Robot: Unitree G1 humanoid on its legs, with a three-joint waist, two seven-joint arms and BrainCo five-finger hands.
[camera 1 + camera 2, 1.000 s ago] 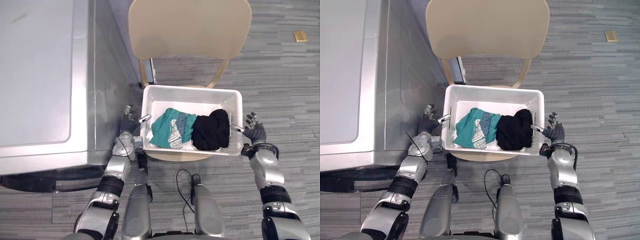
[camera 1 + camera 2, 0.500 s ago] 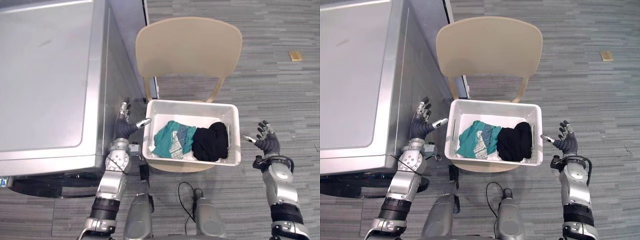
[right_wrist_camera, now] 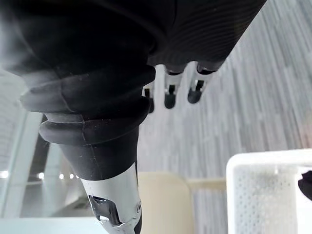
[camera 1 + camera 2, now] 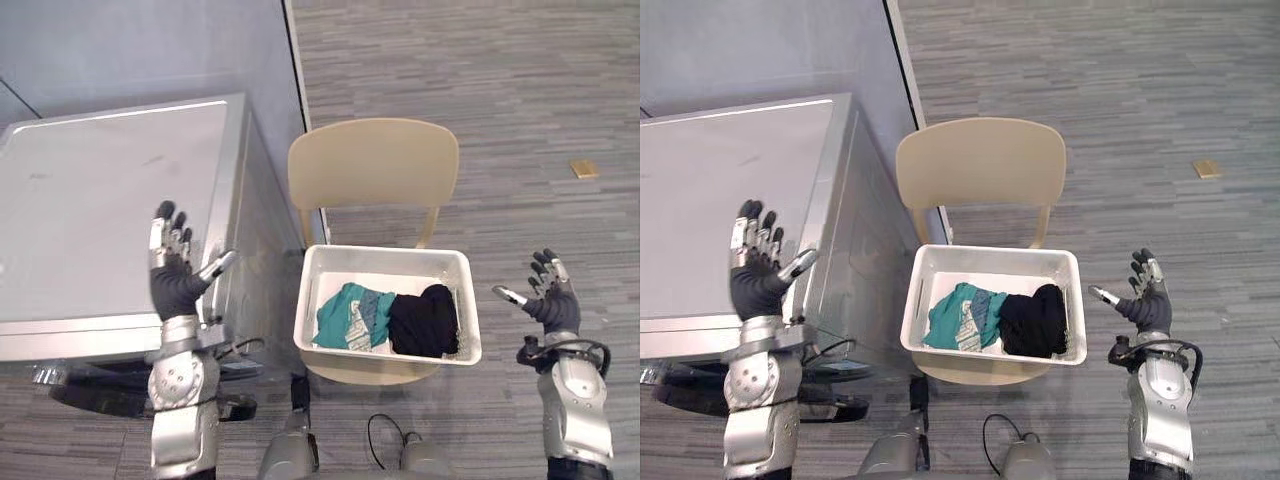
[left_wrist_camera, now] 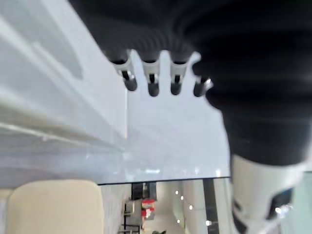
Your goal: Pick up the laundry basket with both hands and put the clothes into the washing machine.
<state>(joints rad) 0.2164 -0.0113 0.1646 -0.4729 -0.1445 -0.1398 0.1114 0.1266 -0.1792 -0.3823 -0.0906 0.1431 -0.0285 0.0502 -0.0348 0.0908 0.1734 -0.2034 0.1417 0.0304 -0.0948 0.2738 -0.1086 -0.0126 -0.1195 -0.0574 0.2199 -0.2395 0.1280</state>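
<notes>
Change since the earlier frames: both hands have left the basket's side walls and risen, and the camera itself has tipped back.

- Left hand (image 4: 172, 285): raised, palm forward, fingers straight and spread, holding nothing; it shows over the washing machine's front edge.
- Right hand (image 4: 553, 305): fingers relaxed and apart, empty, well off the basket's right wall.
- White laundry basket (image 4: 303, 310): rests on the chair seat, untouched. A teal garment (image 4: 350, 315) lies in its left half and a black garment (image 4: 423, 320) in its right half, the two touching.
- Beige chair (image 4: 372, 165): backrest beyond the basket.
- Silver washing machine (image 4: 100, 220): just left of the chair.
- Small tan object (image 4: 580, 169): on the far grey floor.

Step in hand, as judged: drawing both hands away from the basket, already set on the chair. Bring both hands clear of the basket, leave it on the chair, and turn to the washing machine to load the clothes.
</notes>
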